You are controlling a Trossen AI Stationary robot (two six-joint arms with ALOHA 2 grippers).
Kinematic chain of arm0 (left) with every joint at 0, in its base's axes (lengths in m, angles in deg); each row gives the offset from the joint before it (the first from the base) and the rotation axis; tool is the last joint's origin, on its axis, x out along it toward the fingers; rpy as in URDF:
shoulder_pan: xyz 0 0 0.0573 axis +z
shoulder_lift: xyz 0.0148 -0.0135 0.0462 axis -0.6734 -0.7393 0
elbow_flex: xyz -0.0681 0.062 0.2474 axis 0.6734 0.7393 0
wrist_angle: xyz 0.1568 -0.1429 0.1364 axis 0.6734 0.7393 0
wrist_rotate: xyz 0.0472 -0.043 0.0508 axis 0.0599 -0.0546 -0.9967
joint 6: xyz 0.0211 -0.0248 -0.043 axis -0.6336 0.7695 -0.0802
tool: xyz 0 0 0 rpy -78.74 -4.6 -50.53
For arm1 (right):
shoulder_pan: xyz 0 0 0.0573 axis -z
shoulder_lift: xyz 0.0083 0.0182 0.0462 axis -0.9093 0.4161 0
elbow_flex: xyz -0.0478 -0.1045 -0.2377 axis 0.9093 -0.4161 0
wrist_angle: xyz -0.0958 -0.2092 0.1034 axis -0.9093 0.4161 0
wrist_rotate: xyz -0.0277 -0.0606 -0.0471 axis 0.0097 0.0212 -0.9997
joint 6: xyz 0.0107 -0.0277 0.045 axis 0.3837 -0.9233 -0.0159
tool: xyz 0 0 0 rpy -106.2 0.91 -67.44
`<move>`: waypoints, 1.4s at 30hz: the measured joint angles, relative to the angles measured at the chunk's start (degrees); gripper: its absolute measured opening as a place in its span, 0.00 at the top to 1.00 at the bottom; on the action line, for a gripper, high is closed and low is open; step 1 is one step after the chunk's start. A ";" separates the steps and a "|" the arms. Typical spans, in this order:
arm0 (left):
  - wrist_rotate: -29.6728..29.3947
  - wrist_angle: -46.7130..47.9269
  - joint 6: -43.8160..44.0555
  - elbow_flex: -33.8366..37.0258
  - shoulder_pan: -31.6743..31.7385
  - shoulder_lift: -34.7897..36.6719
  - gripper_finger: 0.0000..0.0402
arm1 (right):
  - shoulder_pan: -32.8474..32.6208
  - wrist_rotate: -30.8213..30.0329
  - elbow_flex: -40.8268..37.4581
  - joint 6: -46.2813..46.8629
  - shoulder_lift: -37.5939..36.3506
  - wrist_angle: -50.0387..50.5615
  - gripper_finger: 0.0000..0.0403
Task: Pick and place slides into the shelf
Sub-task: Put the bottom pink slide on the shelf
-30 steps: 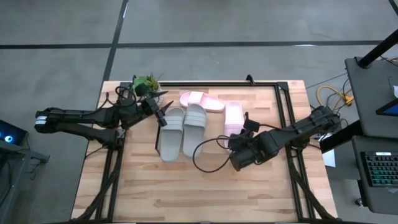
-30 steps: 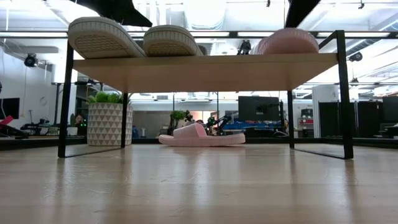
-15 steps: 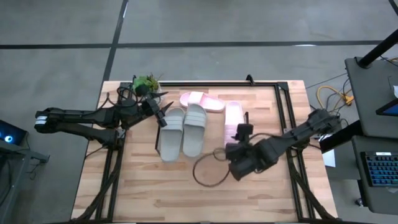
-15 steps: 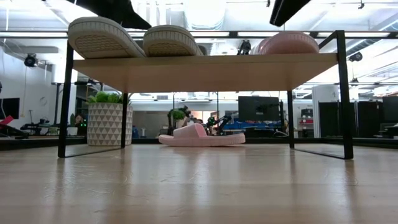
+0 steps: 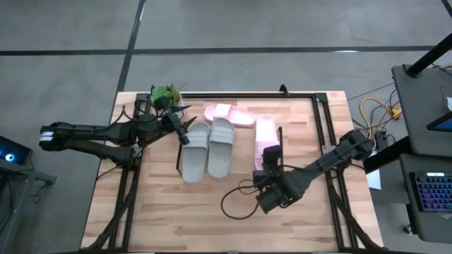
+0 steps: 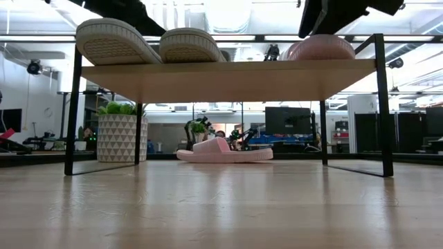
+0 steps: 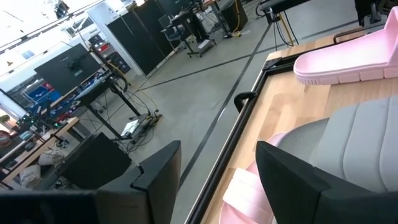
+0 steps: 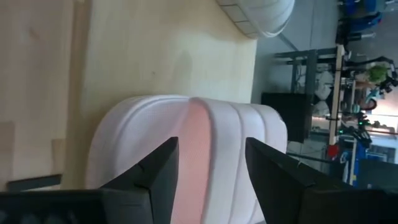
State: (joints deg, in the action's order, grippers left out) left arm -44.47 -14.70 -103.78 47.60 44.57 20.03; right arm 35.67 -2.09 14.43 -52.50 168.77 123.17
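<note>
Three of the slides are sitting on the shelf: two grey ones, the outer grey slide and the inner grey slide, side by side, and a pink slide on the shelf well apart to their right. The other pink slide is lying crosswise on the desk behind the shelf — in the low view it is showing under the wooden board, beside the potted plant at the desk's back left corner.

My right jaws are hovering just at the near end of the pink slide on the shelf, part open and grasping nothing; my right wrist view is showing that slide's strap between and beyond my two dark fingers, with no contact that I can see.

My left jaws are waiting at the far end of the outer grey slide, also released and empty — the grey strap is lying just beyond one finger in my left wrist view.

My right arm's own black cable is looping in the air beside its jaws.
</note>
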 joint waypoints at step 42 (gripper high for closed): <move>0.00 0.07 -0.02 0.14 0.00 0.00 0.52 | 0.20 6.78 7.79 7.31 0.87 6.05 0.98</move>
State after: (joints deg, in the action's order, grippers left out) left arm -44.47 -14.63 -103.81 47.74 44.57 20.03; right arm 35.87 4.69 22.23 -45.19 169.64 129.22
